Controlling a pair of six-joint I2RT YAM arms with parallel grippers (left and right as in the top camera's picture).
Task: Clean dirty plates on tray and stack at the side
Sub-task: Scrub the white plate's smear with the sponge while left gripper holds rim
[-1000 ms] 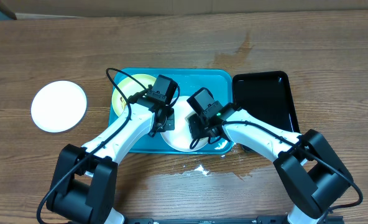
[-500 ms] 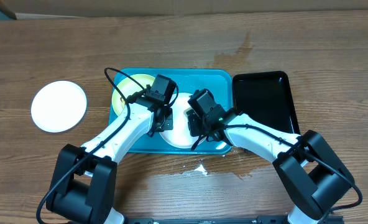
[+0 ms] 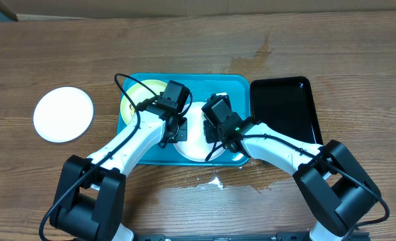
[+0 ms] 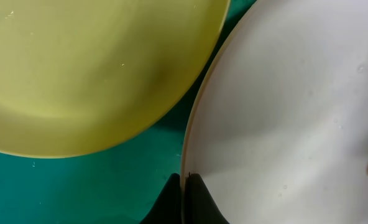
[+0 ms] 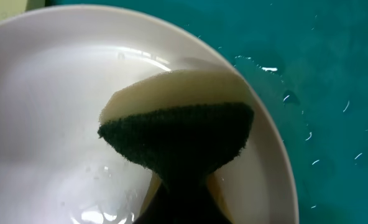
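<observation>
Left gripper [image 4: 184,190]: tips pressed together on the thin rim of the white plate [image 4: 283,118], pinching its edge. The plate spreads ahead and to the right of the tips. It is wet, with small droplets on it.

Yellow-green plate [image 4: 91,68] lies ahead-left of this gripper. Its edge runs close to the white plate's rim; touching or not, cannot tell. The turquoise tray [image 4: 78,186] shows in the gap and left of the tips.

Right gripper [image 5: 179,190]: clamped on a sponge [image 5: 178,134], dark scouring layer nearest the fingers, pale foam beyond. The sponge sits straight ahead of the fingertips, against the inside of the white plate near its rim. Tray floor beyond the rim, to this gripper's right, carries beads of water [image 5: 268,68].

Overhead, both grippers sit over the white plate in the tray, left one at its left edge. A second white plate [image 3: 63,114] lies on the table [image 3: 345,47], outside the tray, well apart to the left of the left gripper. The black tray [image 3: 285,107] is just beside the tray, right of the right gripper.
</observation>
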